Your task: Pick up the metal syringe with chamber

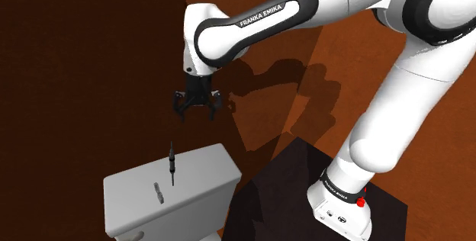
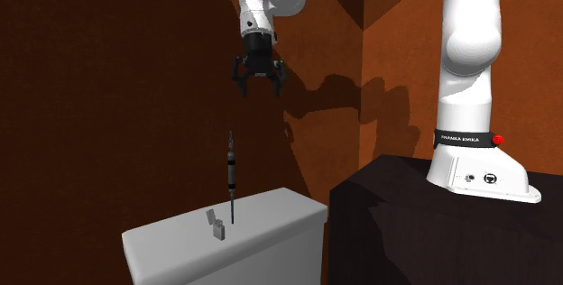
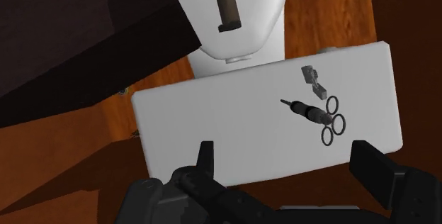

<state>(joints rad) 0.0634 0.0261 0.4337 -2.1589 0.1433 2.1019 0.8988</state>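
Black fingers (image 3: 205,159) of the hand (image 3: 285,152) stand wide apart, nothing between them, nothing held. Hand (image 1: 195,108) hangs well above a white toilet tank (image 1: 137,209), pointing down. Syringe (image 1: 172,163) stands on end on the tank lid, thin and dark, near the lid's middle; in the shoulder view it is below the hand and a bit left of it. From the wrist view the syringe (image 3: 315,115) shows its three finger rings toward the camera, so the ring end looks uppermost, and it sits closer to one finger than the other, not centred. Small grey piece (image 3: 312,79) lies just beside the syringe, apart from it. Step in hand looks like the approach, grasp not yet begun. To do it well: shift sideways until the syringe is centred between the fingers, then come straight down, straddle the barrel under the rings, close gently. It probably tips easily, so avoid brushing it with one finger first, and keep off the grey piece.
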